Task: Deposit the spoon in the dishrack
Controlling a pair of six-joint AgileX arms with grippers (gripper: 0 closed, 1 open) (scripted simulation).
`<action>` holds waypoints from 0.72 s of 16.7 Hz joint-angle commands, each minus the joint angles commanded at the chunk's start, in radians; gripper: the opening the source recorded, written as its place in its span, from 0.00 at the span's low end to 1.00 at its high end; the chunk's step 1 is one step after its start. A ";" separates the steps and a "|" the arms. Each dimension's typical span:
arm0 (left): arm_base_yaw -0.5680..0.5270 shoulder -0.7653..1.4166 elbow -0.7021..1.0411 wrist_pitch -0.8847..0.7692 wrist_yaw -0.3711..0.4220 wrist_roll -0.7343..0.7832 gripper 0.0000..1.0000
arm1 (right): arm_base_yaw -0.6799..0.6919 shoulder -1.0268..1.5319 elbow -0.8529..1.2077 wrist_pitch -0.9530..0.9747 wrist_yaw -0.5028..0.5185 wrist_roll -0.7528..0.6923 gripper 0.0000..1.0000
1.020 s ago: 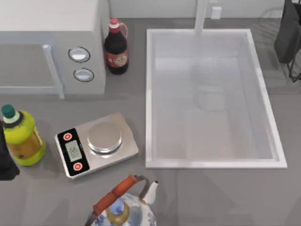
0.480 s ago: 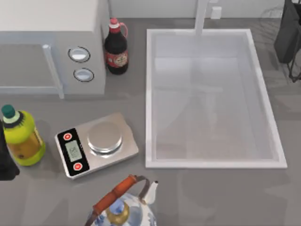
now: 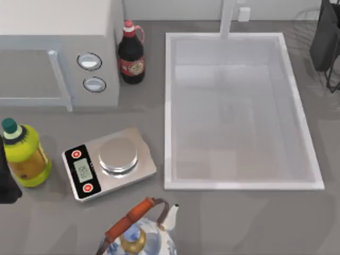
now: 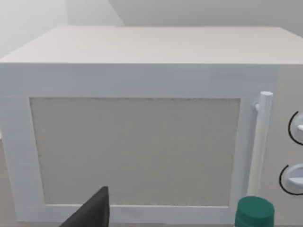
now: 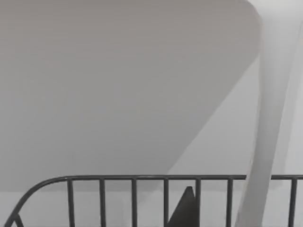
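The dishrack (image 5: 142, 194) shows as thin dark curved wires with upright bars, at the table's far right corner (image 3: 308, 24); the right arm (image 3: 325, 37) hangs over it, the left arm (image 3: 6, 175) sits at the left edge beside the green-capped bottle (image 3: 24, 154); whether either claw is clenched cannot be told.

Faint grey reflections on sink basin (image 3: 172, 111) floor differ from second ago: rounded blotch near basin middle gone, now only pale squarish patches lower down. Right arm (image 3: 325, 37) at counter's top right corner sits marginally different against dishrack (image 3: 333, 79) wires.
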 joint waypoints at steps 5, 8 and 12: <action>0.000 0.000 0.000 0.000 0.000 0.000 1.00 | 0.000 0.000 0.000 0.000 0.000 0.000 0.23; 0.000 0.000 0.000 0.000 0.000 0.000 1.00 | 0.000 0.000 0.000 0.000 0.000 0.000 0.45; 0.000 0.000 0.000 0.000 0.000 0.000 1.00 | 0.000 0.000 0.000 0.000 0.000 0.000 0.75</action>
